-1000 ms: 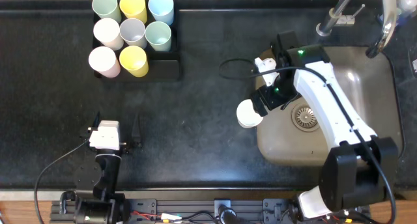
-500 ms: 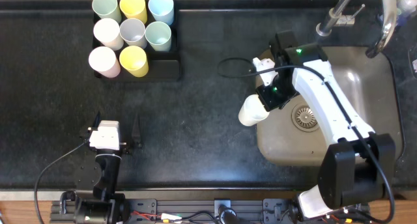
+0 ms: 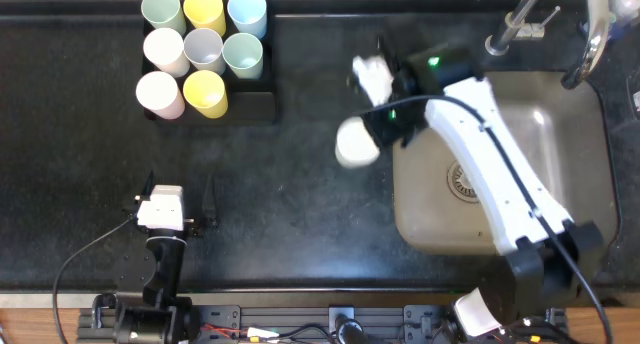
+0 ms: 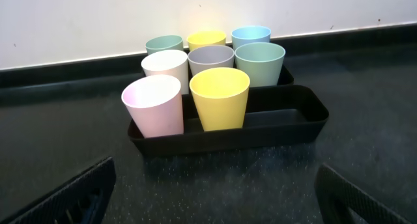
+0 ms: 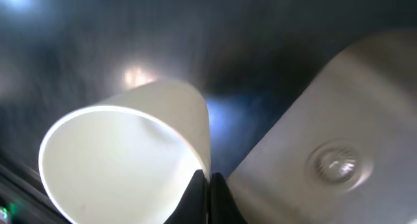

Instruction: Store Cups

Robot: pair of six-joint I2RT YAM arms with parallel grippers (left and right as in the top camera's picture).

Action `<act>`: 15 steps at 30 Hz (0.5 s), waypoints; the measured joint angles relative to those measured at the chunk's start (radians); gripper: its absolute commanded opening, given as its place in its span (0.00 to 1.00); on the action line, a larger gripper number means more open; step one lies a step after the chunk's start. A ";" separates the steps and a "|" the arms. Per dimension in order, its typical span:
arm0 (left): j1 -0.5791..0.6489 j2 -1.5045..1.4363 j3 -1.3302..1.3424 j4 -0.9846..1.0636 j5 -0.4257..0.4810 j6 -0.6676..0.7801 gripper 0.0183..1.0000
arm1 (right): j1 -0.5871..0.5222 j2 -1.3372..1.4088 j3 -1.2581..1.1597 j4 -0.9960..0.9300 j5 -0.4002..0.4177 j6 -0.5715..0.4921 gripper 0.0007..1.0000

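From above, the black tray [image 3: 256, 106] at the far left of the counter [image 3: 300, 224] already holds eight cups [image 3: 204, 49]. One slot is free beside the yellow cup in the near row. The right gripper [image 3: 385, 124] hangs between the sink [image 3: 500, 224] and the tray, carrying a white cup [image 3: 354, 144] roughly upright. The left gripper [image 3: 180, 189] sits near its own base, well apart from the tray.

Through the left wrist camera, the left gripper's [image 4: 215, 167] fingers stand wide apart with nothing between them, facing the tray [image 4: 287, 123] and its free corner.

Through the right wrist camera, the right gripper [image 5: 209, 188] is pinched on the rim of the white cup [image 5: 124, 165], with the sink [image 5: 326, 146] off to one side. It's smeary, so I can't judge how high it rides.

I'd say the job is nearly done; this cup has yet to cross over and go in the gap.
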 measured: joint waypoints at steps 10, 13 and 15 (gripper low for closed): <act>0.000 0.000 0.000 0.000 0.000 0.000 1.00 | 0.166 0.292 0.735 -0.189 0.090 0.083 0.04; 0.000 0.000 0.000 0.000 0.000 0.000 1.00 | 0.227 0.389 0.838 -0.185 0.110 0.090 0.04; 0.000 0.000 0.000 0.000 0.000 0.000 1.00 | 0.263 0.432 0.859 -0.184 0.113 0.097 0.04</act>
